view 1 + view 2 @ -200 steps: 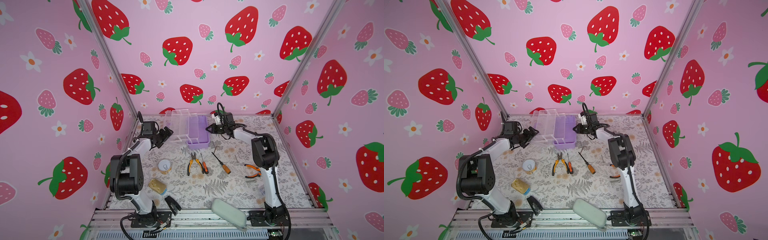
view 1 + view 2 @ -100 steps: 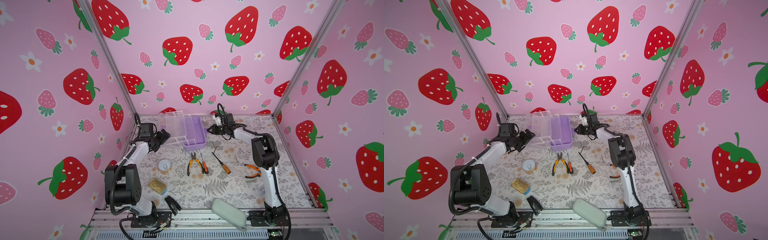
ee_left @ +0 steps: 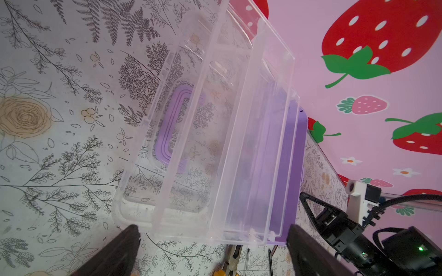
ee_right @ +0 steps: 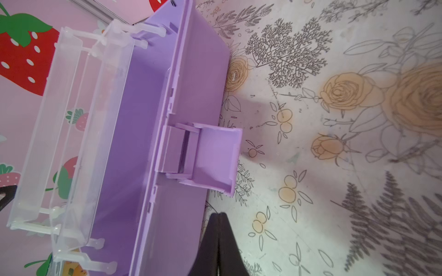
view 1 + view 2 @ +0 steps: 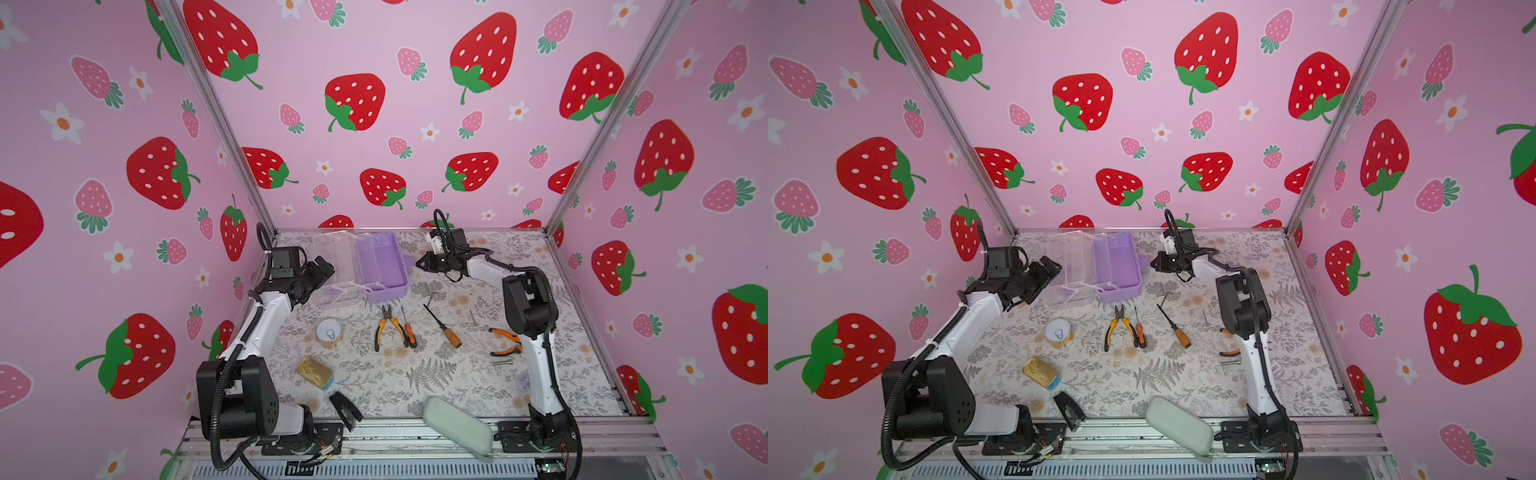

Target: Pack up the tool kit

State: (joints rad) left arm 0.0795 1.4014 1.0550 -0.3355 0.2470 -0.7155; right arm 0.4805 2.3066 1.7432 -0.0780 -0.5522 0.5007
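The tool kit case stands open at the back of the table, with its lilac base (image 5: 380, 266) (image 4: 143, 119) empty and its clear lid and tray (image 5: 336, 266) (image 3: 215, 131) folded out to the left. My left gripper (image 5: 320, 274) (image 3: 212, 229) is open, its fingers spread at the clear lid's near end. My right gripper (image 5: 419, 262) (image 4: 218, 213) is shut and empty, its tip beside the base's wall close to the latch (image 4: 210, 155). On the table lie orange-handled pliers (image 5: 388, 326), two screwdrivers (image 5: 409, 328) (image 5: 444, 326), second pliers (image 5: 505, 340) and hex keys (image 5: 430, 291).
A round gold tin (image 5: 329, 332) and an oblong gold tin (image 5: 314, 372) sit front left. A small black tool (image 5: 345, 411) and a pale green pouch (image 5: 457, 424) lie at the front edge. Pink walls close in the back and both sides.
The case has slid a little to the left and turned slightly. The left arm's elbow has moved toward the front while its gripper has risen and moved to the left. The right gripper has hardly moved.
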